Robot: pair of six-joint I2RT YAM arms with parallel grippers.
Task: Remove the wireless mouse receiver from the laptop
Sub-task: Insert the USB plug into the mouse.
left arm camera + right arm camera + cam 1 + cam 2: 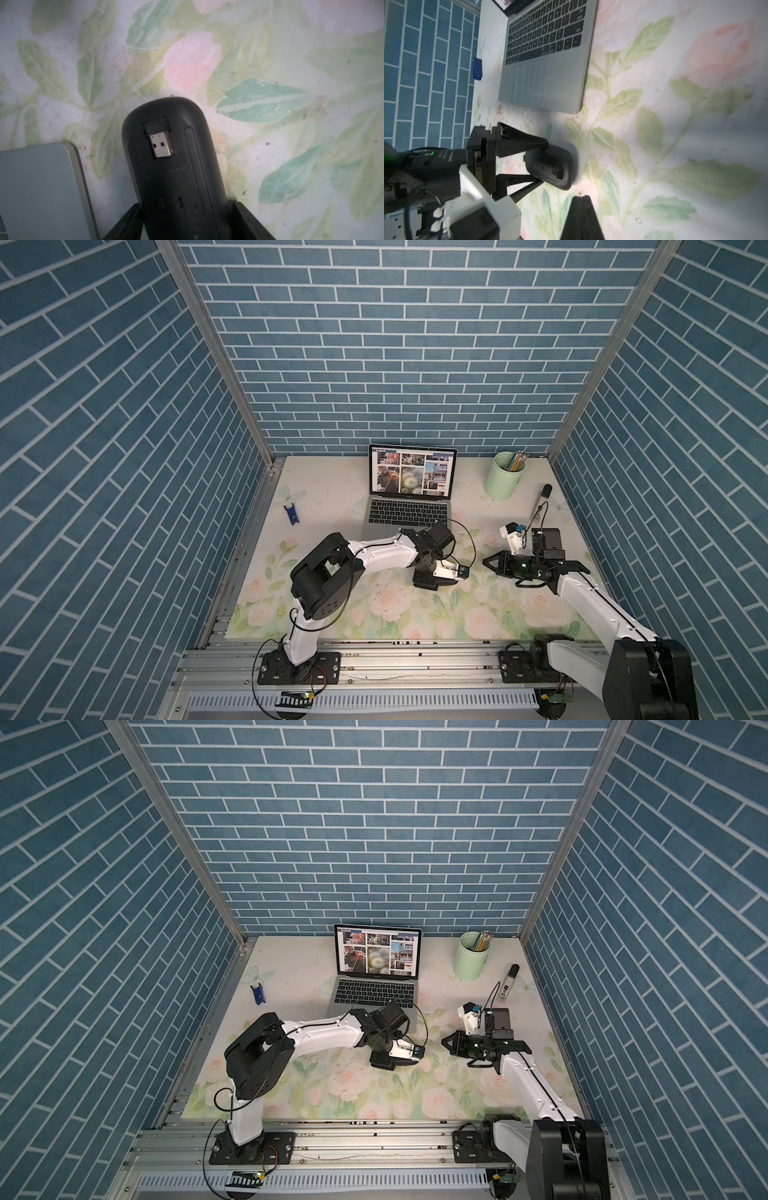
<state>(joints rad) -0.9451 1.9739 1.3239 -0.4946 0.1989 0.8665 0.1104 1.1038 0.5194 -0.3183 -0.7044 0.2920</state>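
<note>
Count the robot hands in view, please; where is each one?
2. The left hand holds the black mouse beside a front corner of the laptop. The right hand, shut, is over the floral table, apart from the mouse. None seems hidden.

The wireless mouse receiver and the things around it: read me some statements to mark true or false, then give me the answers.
1. The laptop is open, with photos on its screen. True.
2. The wireless mouse receiver is plugged into the laptop. False: it lies in a recess on the mouse.
3. The mouse lies with its buttons facing up. False: its underside faces up.
4. The left gripper has one finger on each side of the mouse. True.
5. The right gripper is wide open. False: it is shut and holds nothing.
</note>
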